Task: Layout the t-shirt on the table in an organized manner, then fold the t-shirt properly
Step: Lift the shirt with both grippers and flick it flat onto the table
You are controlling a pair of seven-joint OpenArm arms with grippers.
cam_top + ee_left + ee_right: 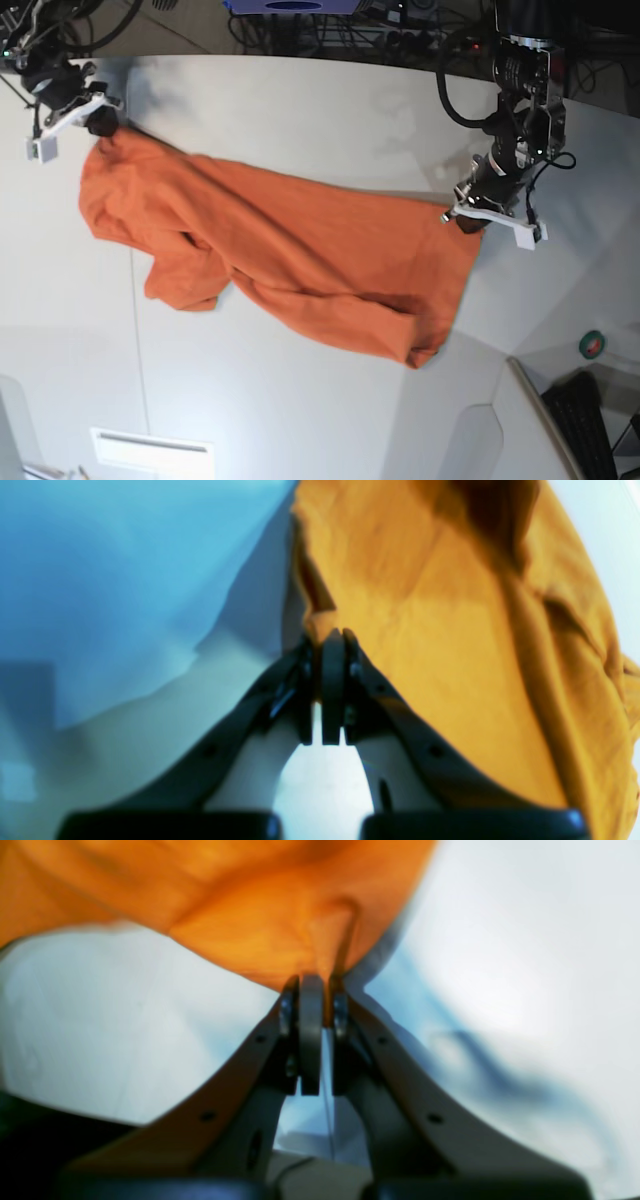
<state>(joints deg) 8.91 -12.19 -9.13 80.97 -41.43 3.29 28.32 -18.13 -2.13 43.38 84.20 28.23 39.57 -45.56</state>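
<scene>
base view: t-shirt [290,260] stretched over table [300,400], no containers.

In the base view, a small green-rimmed roll [593,344] lies nearer the camera than the left pincer [487,215], out to its side. A dark keyboard [590,420] sits nearer still. Black cables [400,35] tangle beyond both pincers, beside a blue object [295,5]. A white rectangular plate [150,450] lies well apart from the right pincer [100,122], toward the camera.

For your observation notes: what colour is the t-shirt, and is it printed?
Plain orange t-shirt, no print visible; base view shows it best.
</scene>
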